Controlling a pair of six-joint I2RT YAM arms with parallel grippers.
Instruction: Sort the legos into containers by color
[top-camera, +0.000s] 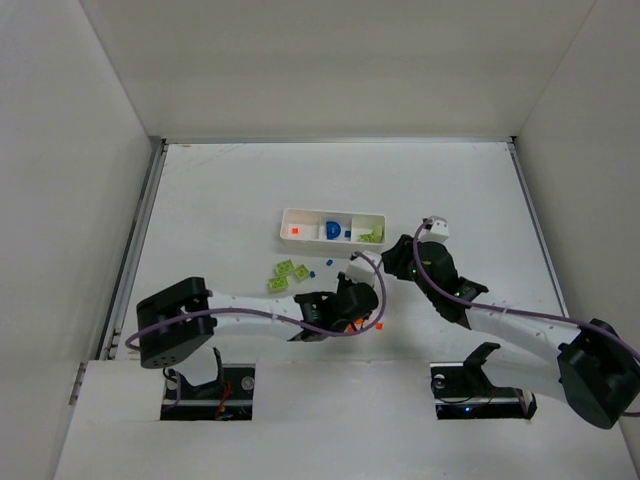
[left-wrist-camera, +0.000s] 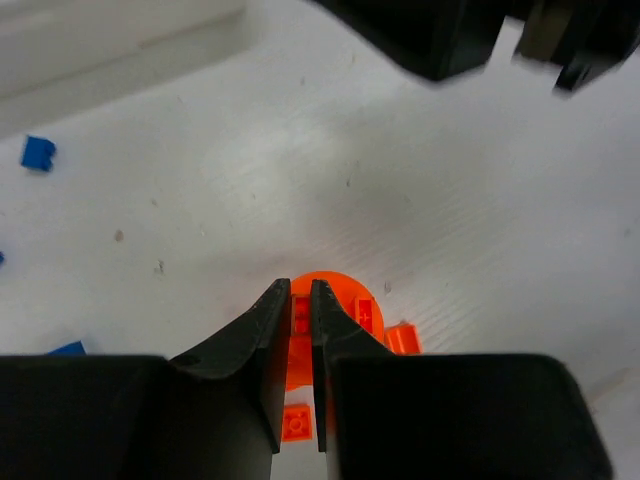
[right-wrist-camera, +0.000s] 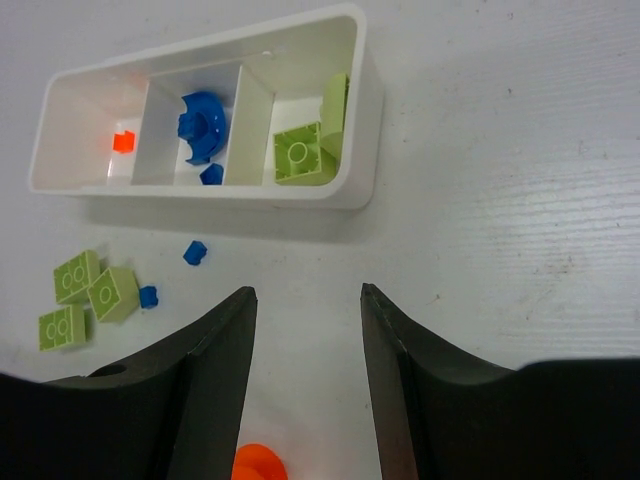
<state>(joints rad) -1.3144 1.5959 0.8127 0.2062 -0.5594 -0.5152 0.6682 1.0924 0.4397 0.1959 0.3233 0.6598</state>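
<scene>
The white tray (top-camera: 290, 218) lies mid-table; in the right wrist view (right-wrist-camera: 362, 120) its left compartment holds a small orange brick (right-wrist-camera: 122, 142), the middle one the rounded blue piece (right-wrist-camera: 200, 125) and a small blue piece, the right one lime-green plates (right-wrist-camera: 303, 155). My left gripper (top-camera: 352, 298) is low over the orange pieces, and its jaws (left-wrist-camera: 300, 290) are shut on a small orange brick (left-wrist-camera: 298, 312) above the rounded orange piece (left-wrist-camera: 338, 290). My right gripper (right-wrist-camera: 305, 295) is open and empty just in front of the tray (top-camera: 365, 262).
Three green plates (right-wrist-camera: 75, 275) and two small blue pieces (right-wrist-camera: 194, 252) lie on the table left of my right gripper. Loose orange bricks (left-wrist-camera: 402, 338) lie by the rounded orange piece. The two grippers are close together. White walls enclose the table.
</scene>
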